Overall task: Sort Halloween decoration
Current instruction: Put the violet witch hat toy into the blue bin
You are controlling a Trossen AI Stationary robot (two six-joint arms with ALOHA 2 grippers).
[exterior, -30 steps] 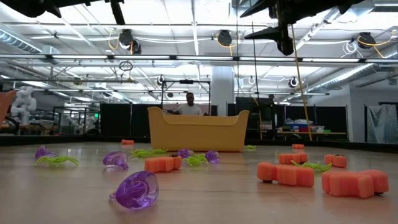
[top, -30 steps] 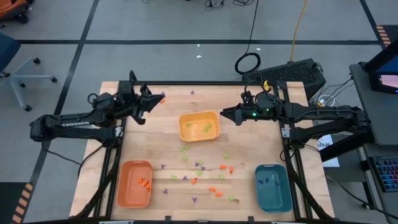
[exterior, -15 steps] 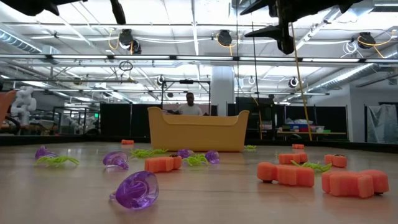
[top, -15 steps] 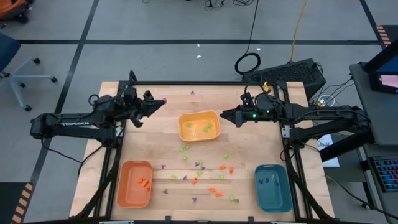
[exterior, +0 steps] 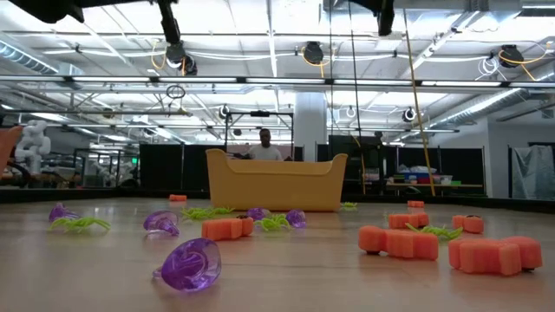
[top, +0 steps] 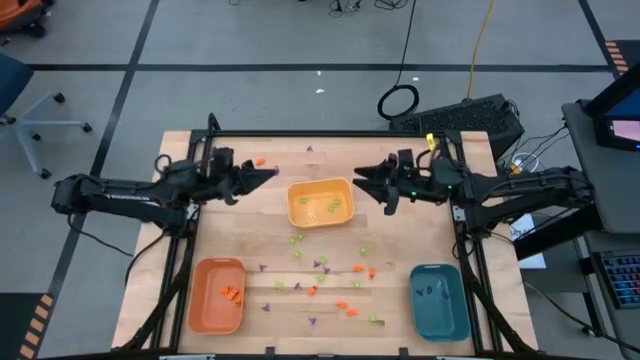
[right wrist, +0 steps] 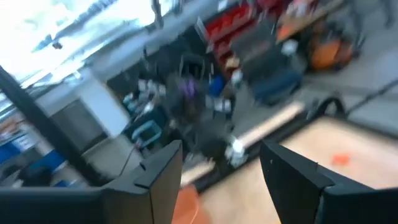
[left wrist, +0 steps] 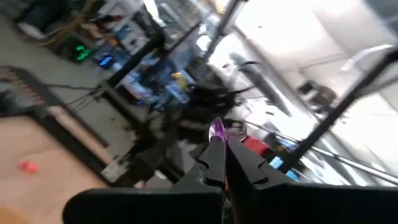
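Above the wooden bench's (top: 230, 235) far half, left claw (top: 271, 174) clamped on a glossy purple piece (left wrist: 217, 129) faces right claw (top: 361, 178), fingers apart, across the yellow tray (top: 320, 203); small decorations (top: 320, 275) lie scattered mid-bench.

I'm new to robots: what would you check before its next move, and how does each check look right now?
1. Left gripper shut on a purple piece: ok.
2. Right gripper open and empty: ok.
3. The two grippers apart above the table: ok.
4. Teal tray within the table's edges: ok.
5. Yellow tray holds only light green pieces: ok.
6. Whether the purple piece sits firmly: cannot tell.
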